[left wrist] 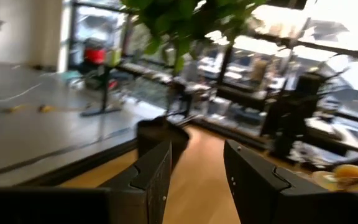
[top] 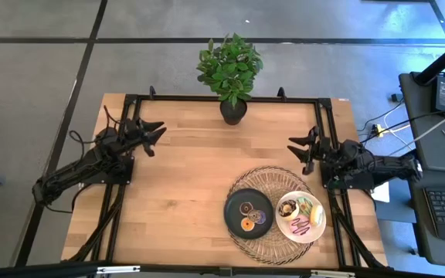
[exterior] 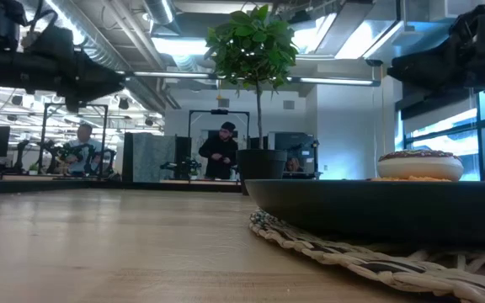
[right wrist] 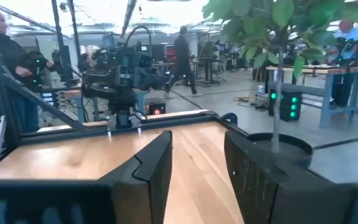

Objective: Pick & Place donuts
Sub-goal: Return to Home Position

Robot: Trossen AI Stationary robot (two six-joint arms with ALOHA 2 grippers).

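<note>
We judge the job all but done. The mini donuts (top: 250, 215) sit on the black plate (top: 234, 216) and the big donuts (top: 300, 216) on the white plate (top: 315, 235). Both plates rest on a woven mat (top: 269, 179) at the table's (top: 191, 193) front right. We see no loose donut. The left gripper (top: 154, 137) hangs at the left side, well apart from the donuts, fingers spread and empty. The right gripper (top: 296, 149), also spread and empty, hangs near the mat's far edge. Only parking the arms seems left.
</note>
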